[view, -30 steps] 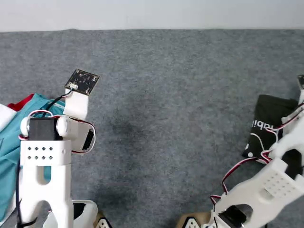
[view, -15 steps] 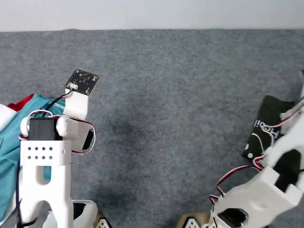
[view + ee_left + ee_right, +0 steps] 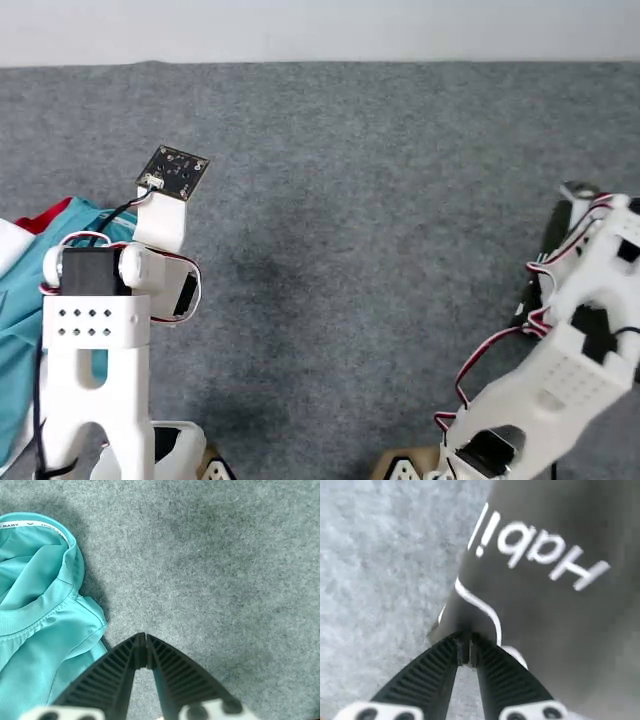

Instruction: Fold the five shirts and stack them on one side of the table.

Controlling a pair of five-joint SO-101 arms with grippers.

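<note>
Step in hand: judged as work on the black cotton shirt with white lettering (image 3: 560, 615), either a fold or a drag into its stacking place; cannot tell which.
Right pincer (image 3: 465, 652): closed tip to tip, apparently pinching the near edge of the black shirt where a white strip runs along the hem.
Black shirt: spread flat ahead of the right pincer and out to one side of it, lying on the grey felt-covered desk (image 3: 225, 555); in the high view, mostly hidden under that arm, a dark sliver (image 3: 553, 228) showing beside it.
Left pincer (image 3: 141, 652): closed, holding nothing, poised over bare felt.
Teal knit shirt (image 3: 35, 595): crumpled and unfolded, collar up, just beside the left pincer's tips and apart from them.
Other garments: a red garment (image 3: 50, 213) and a white garment (image 3: 8, 240) behind the left pincer, next to the teal one.
Progress: early by the look of it, with the teal, red and white pieces not yet folded.
Next move calls for: a firm hold on the black hem, a low and steady carry to keep the layers flat, then release at the chosen side.
After that: opening of the left pincer and a short reach sideways to the teal collar.
</note>
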